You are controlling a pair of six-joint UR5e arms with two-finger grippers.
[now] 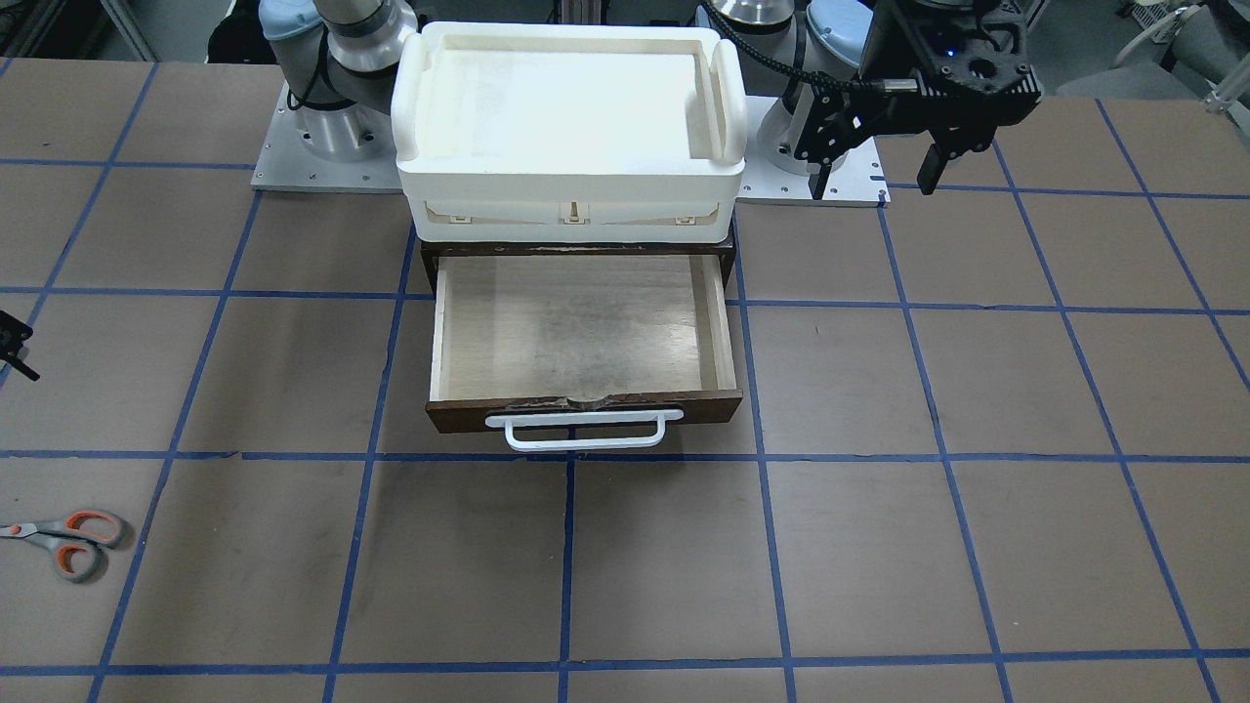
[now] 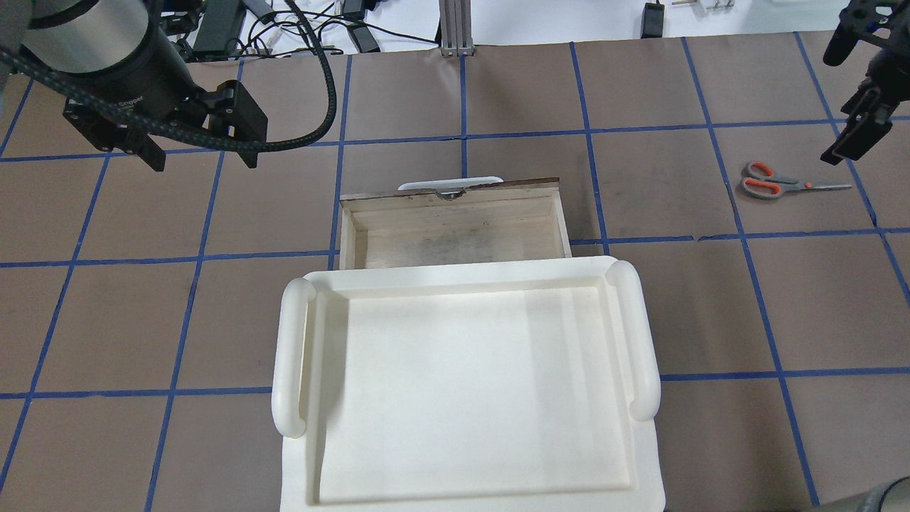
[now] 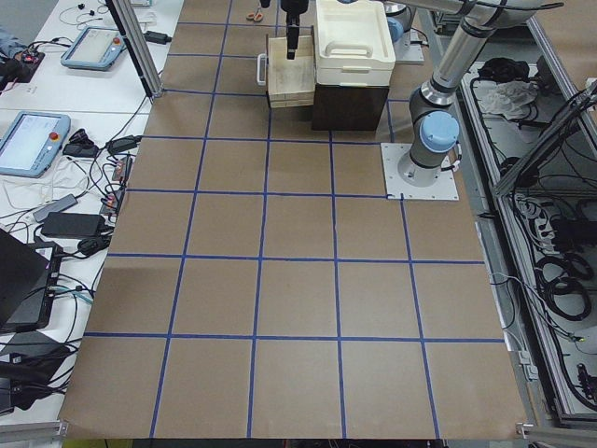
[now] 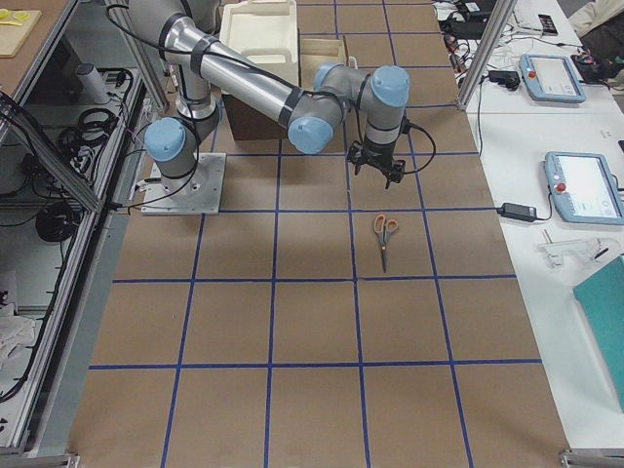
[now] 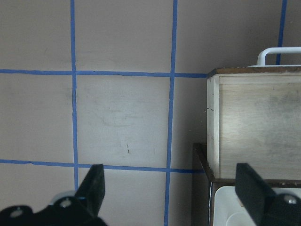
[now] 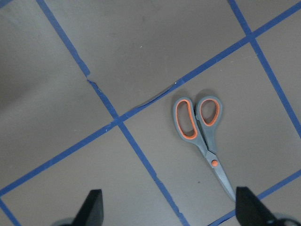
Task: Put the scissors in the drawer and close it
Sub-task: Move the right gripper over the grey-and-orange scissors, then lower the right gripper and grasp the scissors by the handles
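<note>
The scissors, with grey handles lined orange, lie flat on the brown table far to the drawer's right; they also show in the front view and the right wrist view. The drawer is pulled open and empty, with its pale plywood floor and white bar handle showing. My right gripper is open and empty, held above the table close to the scissors' blade end. My left gripper is open and empty, held above the table to the left of the drawer.
A white plastic tray sits on top of the dark cabinet that houses the drawer, between the two arm bases. Blue tape lines grid the table. Tablets and cables lie on benches beyond the table's far edge.
</note>
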